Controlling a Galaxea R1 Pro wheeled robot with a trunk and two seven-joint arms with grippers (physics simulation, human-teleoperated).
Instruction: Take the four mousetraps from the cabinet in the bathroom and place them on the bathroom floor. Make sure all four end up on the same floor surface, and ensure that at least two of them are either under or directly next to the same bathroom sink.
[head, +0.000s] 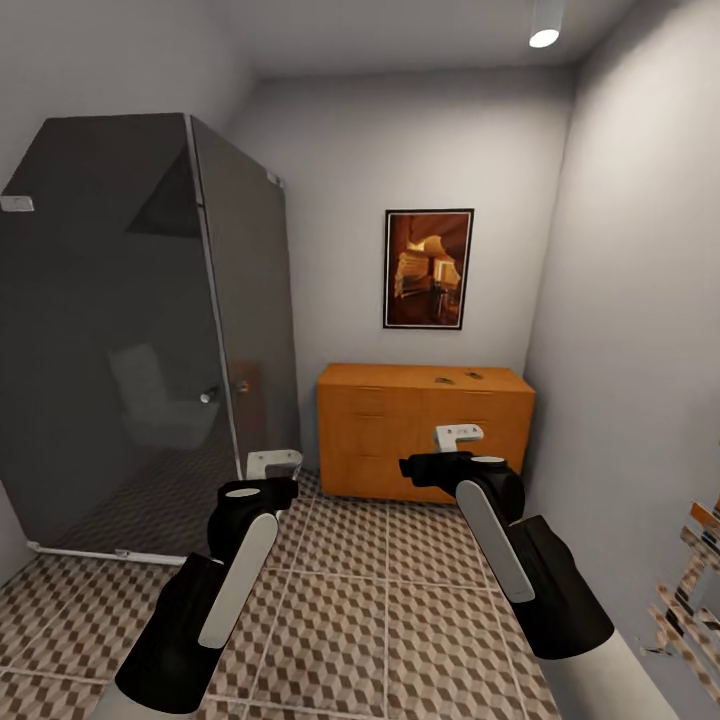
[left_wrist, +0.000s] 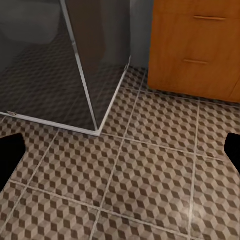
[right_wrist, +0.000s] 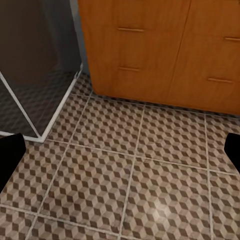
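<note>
The long low orange-brown wooden cabinet (head: 425, 430) with flat drawer fronts and slim bar handles stands against the far wall at about 12 o'clock from the robot. On its top, toward 1 o'clock, lie small tan mousetraps (head: 458, 378) with dark wire parts; two can be made out, too small to tell more. Above the cabinet hangs a dark-framed log-cabin picture (head: 428, 268). At 10 o'clock rises a smoked-glass shower enclosure (head: 140, 330) with a metal frame, a pale toilet shape dimly visible through it.

The bathroom floor (head: 340, 590) of large square tiles in a brown, beige and grey cube pattern spreads between robot and cabinet. The left gripper (head: 272, 464) hovers over the tiles at 11 o'clock, near the enclosure's corner; the right gripper (head: 458, 435) is raised at 1 o'clock before the cabinet front. Each wrist view shows dark fingertips (left_wrist: 10, 152) (right_wrist: 9, 150) at opposite edges, spread wide with nothing between them.
</note>
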